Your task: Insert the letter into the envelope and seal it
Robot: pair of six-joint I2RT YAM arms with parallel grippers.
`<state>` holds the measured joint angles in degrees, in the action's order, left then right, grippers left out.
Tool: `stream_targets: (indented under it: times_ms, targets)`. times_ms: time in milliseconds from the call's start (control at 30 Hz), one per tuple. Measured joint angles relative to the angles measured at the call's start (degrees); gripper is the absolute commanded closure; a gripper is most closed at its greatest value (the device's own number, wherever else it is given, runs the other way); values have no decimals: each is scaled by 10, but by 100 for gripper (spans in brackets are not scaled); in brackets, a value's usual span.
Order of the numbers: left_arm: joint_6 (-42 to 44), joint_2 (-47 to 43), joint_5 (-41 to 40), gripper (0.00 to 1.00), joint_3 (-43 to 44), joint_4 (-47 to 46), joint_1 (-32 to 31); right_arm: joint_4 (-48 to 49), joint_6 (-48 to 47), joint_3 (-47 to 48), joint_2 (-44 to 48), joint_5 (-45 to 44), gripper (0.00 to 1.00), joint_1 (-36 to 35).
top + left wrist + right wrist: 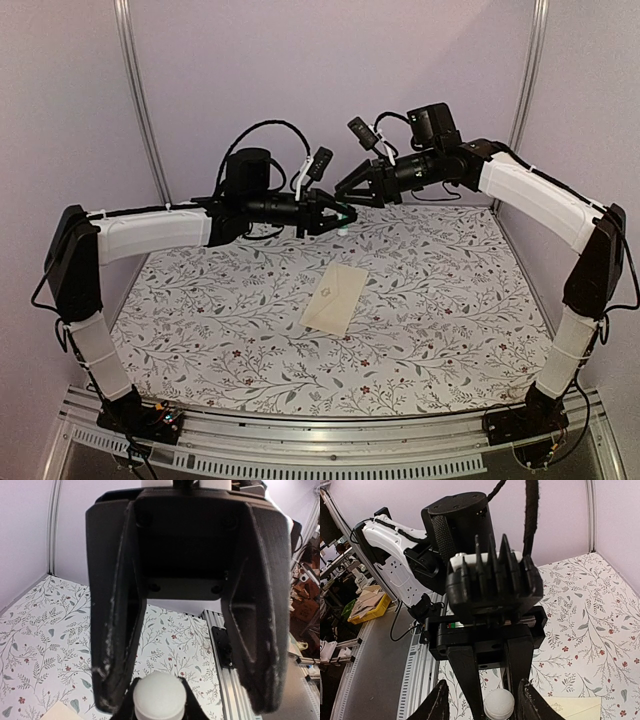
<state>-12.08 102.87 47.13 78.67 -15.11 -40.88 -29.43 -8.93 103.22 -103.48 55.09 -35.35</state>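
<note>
Left hand (pixel 338 216) was seen clamped on a white tube (pixel 161 697), raised over the back of the tabletop (pixel 200 300). Envelope (pixel 335 297) was found flat mid-tabletop, angled, well below both hands, untouched. The letter was not seen, and whether it was inside could not be told. Envelope was judged light, thin, easily creased and likely to slide, so best pinned flat and taken at an edge or the flap. Right hand (pixel 342 193) was seen with jaws apart, facing the tube's end. The surface was flat and floral-printed, closed in by plain lilac walls (pixel 330 70) on three sides.
</note>
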Motion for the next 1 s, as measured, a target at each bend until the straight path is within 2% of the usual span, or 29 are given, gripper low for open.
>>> stream_targets:
  times_ms: [600, 667, 733, 833, 1000]
  targets:
    - [0, 0, 2, 95, 0, -3, -1, 3, 24, -2, -8, -10, 87, 0]
    - [-1, 0, 0, 90, 0, -2, -1, 4, 23, -2, -8, -11, 89, 0]
    - [-3, 0, -2, 79, 0, -2, -1, 5, 24, -2, -8, -14, 90, 0]
    - [-11, 0, -11, 67, 0, -3, -1, 8, 29, -2, -8, -18, 90, 0]
    - [-18, 0, -30, 63, -2, -6, -2, 19, 50, 1, -8, -18, 90, 7]
